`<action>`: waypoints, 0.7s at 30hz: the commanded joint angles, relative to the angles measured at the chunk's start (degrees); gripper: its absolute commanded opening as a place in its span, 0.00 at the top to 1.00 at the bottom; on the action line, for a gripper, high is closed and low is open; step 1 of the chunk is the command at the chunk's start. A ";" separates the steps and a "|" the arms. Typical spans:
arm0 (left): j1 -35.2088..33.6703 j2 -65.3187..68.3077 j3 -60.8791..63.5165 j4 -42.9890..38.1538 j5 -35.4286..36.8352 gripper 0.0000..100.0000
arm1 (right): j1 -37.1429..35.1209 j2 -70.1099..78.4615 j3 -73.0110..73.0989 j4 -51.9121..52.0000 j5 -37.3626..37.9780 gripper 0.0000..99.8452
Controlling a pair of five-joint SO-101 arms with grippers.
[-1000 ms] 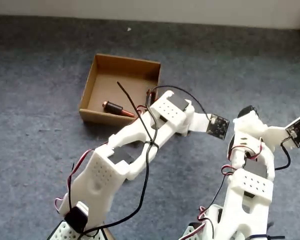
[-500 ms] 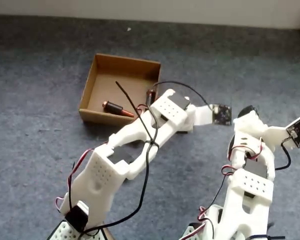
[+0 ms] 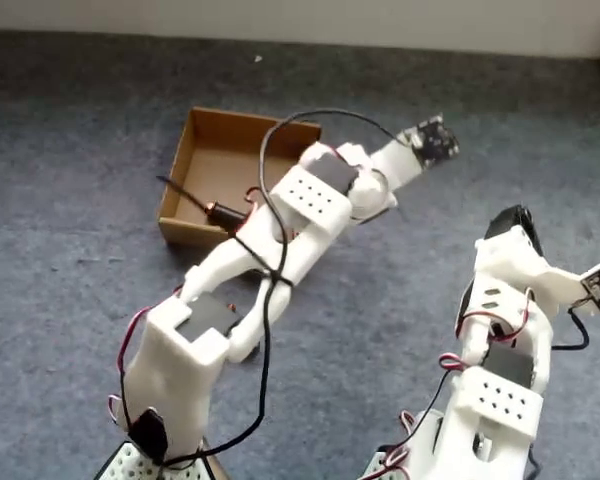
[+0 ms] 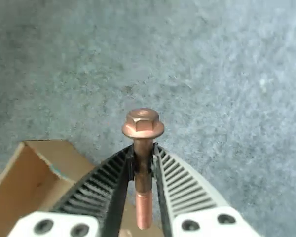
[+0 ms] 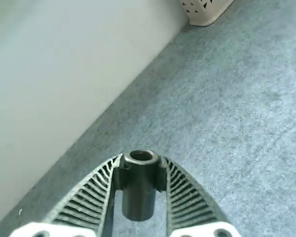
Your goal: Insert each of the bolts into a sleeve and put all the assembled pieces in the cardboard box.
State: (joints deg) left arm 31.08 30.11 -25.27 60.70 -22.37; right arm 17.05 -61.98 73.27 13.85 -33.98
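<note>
In the left wrist view my left gripper (image 4: 143, 151) is shut on a copper bolt (image 4: 143, 129), hex head sticking out past the fingertips, shank running back between them. Below it lies a corner of the cardboard box (image 4: 33, 180). My right gripper (image 5: 140, 165) is shut on a dark sleeve (image 5: 138, 190), its open bore facing outward. From above, the left arm (image 3: 315, 195) reaches across the box's (image 3: 195, 135) right side, and the right arm (image 3: 505, 290) stands apart at the right. One assembled piece (image 3: 223, 213) lies inside the box near its front wall.
Grey carpet (image 3: 80, 300) covers the floor around the box. A pale wall (image 5: 64, 74) runs along the far side, with a perforated beige basket (image 5: 204, 9) against it. Cables (image 3: 280, 140) loop over the left arm and the box.
The left arm swung away from the right arm, up and toward the far side beside the box, turning its wrist. The right arm shifted slightly to the right.
</note>
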 commanded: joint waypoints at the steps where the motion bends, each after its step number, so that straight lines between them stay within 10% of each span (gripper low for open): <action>1: -0.48 -11.82 -1.01 2.99 4.92 0.99 | -1.27 -5.49 0.48 -1.10 0.79 1.00; 11: 0.48 -36.70 15.43 4.31 13.71 0.99 | -3.65 -12.18 4.00 -1.10 0.79 1.00; 21: -4.18 -74.51 56.57 -14.51 18.55 0.99 | -11.30 -28.44 12.26 -1.01 9.67 1.00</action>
State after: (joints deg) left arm 30.46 -28.97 18.59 52.44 -7.43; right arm 9.32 -82.46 83.91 13.85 -28.53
